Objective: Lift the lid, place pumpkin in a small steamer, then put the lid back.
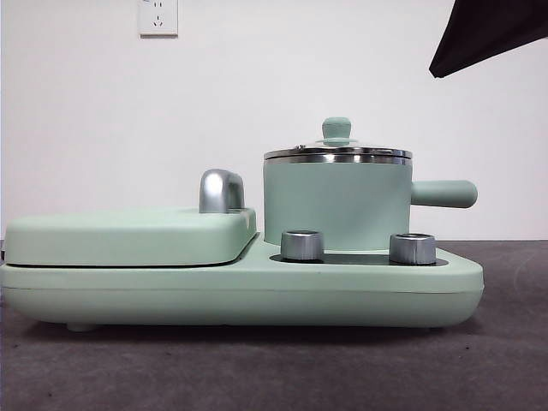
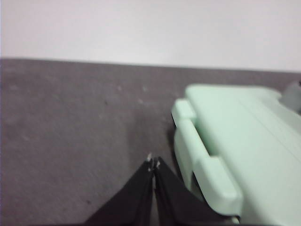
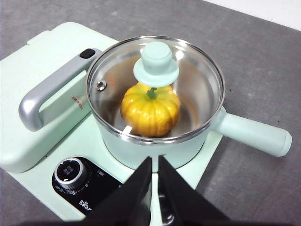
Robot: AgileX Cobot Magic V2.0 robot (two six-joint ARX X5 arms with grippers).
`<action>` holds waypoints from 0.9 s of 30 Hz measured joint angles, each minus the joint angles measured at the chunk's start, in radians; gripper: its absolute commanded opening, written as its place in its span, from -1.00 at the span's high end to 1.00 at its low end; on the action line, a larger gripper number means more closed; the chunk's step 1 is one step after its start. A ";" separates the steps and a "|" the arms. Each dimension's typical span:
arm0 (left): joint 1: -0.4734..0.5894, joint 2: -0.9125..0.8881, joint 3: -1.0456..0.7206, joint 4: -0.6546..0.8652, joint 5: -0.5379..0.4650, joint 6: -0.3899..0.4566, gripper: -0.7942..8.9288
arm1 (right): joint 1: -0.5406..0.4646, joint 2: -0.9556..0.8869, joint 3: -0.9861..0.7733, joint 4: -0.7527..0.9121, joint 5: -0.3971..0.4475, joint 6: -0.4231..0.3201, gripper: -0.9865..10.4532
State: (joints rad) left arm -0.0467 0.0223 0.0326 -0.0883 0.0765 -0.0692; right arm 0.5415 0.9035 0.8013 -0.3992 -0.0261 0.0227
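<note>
White wall stands behind a dark grey tabletop, and a socket on the wall is cut off by the edge of the front view. On the tabletop sits a wide mint-green base with two steel dials. The small steamer stands on the base behind the dials, with its side handle pointing away from the flat cover, which carries a chrome handle. The lid rests on the rim of the small steamer, with its mint-green knob upright at the centre. In the front view the pot wall hides what is inside; only the right wrist view, looking through the glass, shows the pumpkin lying at the bottom of the pot, its green stem partly hidden under the knob. The right hand is above and just in front of the pot, apart from it, with its two jaws pressed nearly together and holding nothing. The left hand is beside the outer edge of the base, over bare tabletop, its jaws pressed together too and empty; this picture is blurred, so details of the base are hard to make out. A dark arm tip shows at the upper corner of the front view, and it is the right arm.
</note>
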 measured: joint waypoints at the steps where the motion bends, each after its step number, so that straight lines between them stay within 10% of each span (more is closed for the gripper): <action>1: 0.005 -0.008 0.000 0.000 0.000 0.000 0.82 | 0.000 0.000 0.000 0.000 0.000 0.000 0.80; 27: 0.009 -0.017 0.000 0.004 0.000 -0.002 0.82 | -0.046 -0.056 -0.044 0.029 0.035 -0.079 0.80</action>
State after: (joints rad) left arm -0.0376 0.0051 0.0326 -0.0841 0.0761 -0.0708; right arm 0.4957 0.8471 0.7570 -0.3706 0.0093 -0.0563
